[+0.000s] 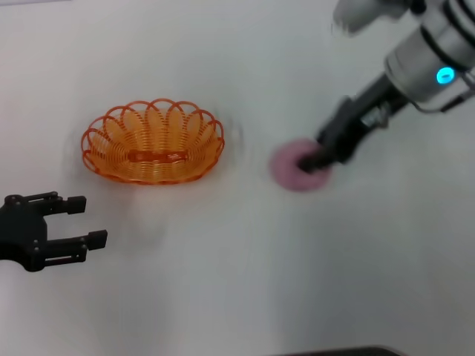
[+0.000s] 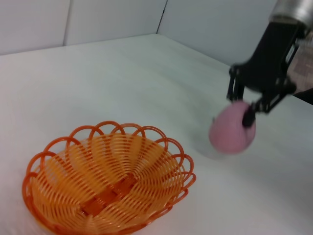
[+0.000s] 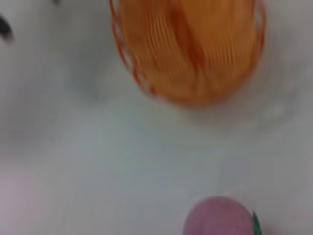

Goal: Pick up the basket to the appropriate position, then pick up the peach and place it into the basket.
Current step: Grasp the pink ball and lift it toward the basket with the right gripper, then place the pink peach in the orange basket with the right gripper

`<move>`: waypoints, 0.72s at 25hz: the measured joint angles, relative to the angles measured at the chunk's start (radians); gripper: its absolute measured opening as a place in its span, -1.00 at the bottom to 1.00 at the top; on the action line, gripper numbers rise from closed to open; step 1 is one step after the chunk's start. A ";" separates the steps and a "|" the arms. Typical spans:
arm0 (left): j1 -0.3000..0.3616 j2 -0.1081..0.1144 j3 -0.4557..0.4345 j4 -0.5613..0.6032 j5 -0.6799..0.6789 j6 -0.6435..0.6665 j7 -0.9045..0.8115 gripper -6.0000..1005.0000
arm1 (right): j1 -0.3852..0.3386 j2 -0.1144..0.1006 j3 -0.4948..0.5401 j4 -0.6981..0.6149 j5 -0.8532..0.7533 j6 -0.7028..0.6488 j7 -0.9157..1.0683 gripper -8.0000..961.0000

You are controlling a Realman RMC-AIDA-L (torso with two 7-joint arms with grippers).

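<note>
Basket placement looks done, since it sits upright on the counter left of centre, while the right gripper jaws grasp the peach to its right, not yet delivered; left gripper rests released nearby.

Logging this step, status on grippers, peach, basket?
Right gripper fingers closed on the peach, right of the basket. Left gripper open, idle, nearer the robot than the basket. Basket empty, path clear.
</note>
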 joint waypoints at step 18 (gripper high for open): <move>-0.016 0.002 0.008 -0.003 0.000 -0.014 -0.023 0.50 | 0.049 0.019 -0.251 0.313 0.794 0.553 -0.485 -0.54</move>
